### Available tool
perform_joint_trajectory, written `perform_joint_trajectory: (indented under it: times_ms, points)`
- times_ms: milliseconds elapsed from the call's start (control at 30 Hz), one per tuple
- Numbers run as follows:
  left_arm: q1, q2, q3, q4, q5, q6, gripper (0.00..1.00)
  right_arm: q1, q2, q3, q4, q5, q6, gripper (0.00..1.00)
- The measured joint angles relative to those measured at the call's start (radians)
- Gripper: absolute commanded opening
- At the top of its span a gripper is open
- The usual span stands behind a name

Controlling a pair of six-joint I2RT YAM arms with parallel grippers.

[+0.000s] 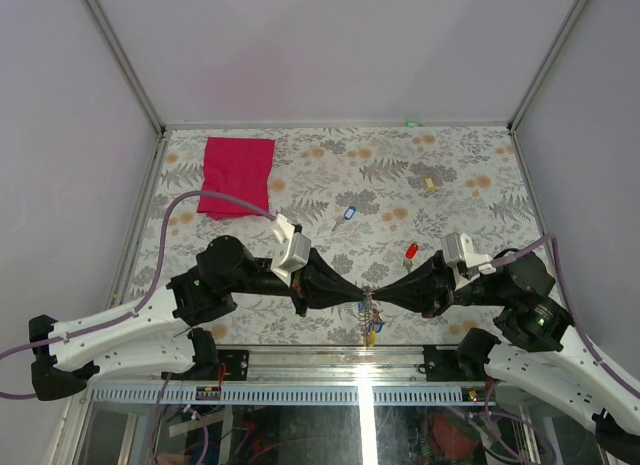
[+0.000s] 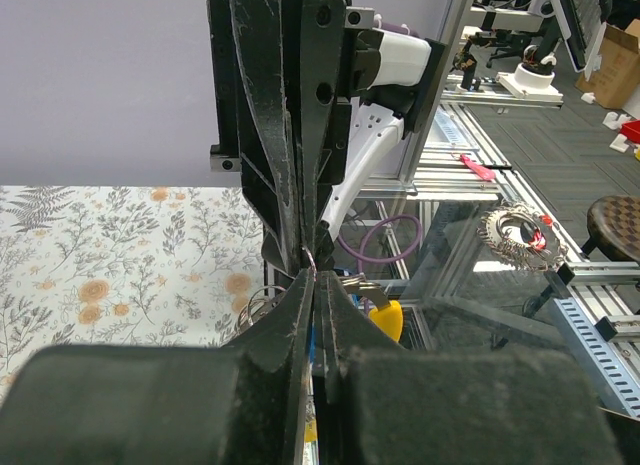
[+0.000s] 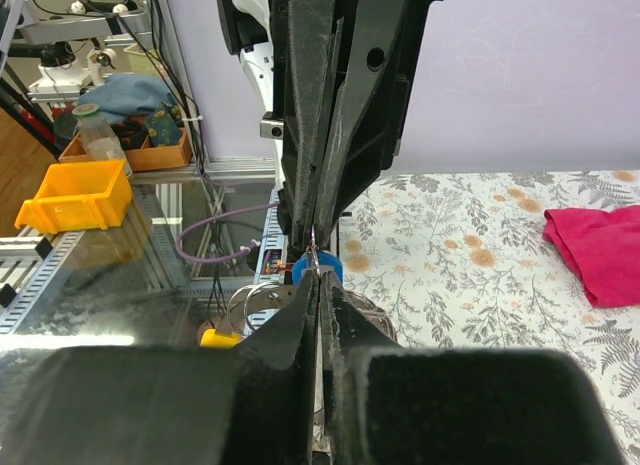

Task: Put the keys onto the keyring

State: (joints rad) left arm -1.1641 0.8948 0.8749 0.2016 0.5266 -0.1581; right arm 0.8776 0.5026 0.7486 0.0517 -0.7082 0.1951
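Left jaws and right jaws meet tip to tip above the near edge of the floral-print tabletop (image 1: 460, 170), roughly midway between the two arm bases. Both are closed, each pinching the thin wire of the thin silver metal keyring (image 1: 369, 307) from opposite sides. The keyring is off the tabletop, held between the tips. Below the tips hangs a small cluster: a key with a blue oval plastic tag (image 3: 327, 268), a key with a yellow plastic tag (image 2: 386, 320) and some wire loops. Loose on the tabletop, well apart from each other: a blue-tagged key (image 1: 348, 213) near centre, a red-tagged key (image 1: 411, 251) just beyond the right jaws, and a yellow-tagged key (image 1: 430, 183) farther back right. A crumpled red cloth (image 1: 238, 175) lies far left.
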Motion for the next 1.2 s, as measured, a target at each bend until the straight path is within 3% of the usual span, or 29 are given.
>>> perform_joint_trajectory:
  times_ms: [600, 800, 1200]
  points:
    - [0.005, 0.008, 0.000, 0.000, -0.019, 0.001, 0.01, 0.006, -0.052, 0.000, -0.039, 0.137, 0.020, 0.00]
    - [0.005, 0.014, 0.011, 0.000, -0.045, 0.003, 0.13, 0.006, -0.061, -0.009, -0.006, 0.176, 0.057, 0.00]
    - [0.005, 0.018, 0.027, -0.024, -0.060, 0.003, 0.25, 0.006, -0.077, -0.019, 0.134, 0.263, 0.091, 0.00]
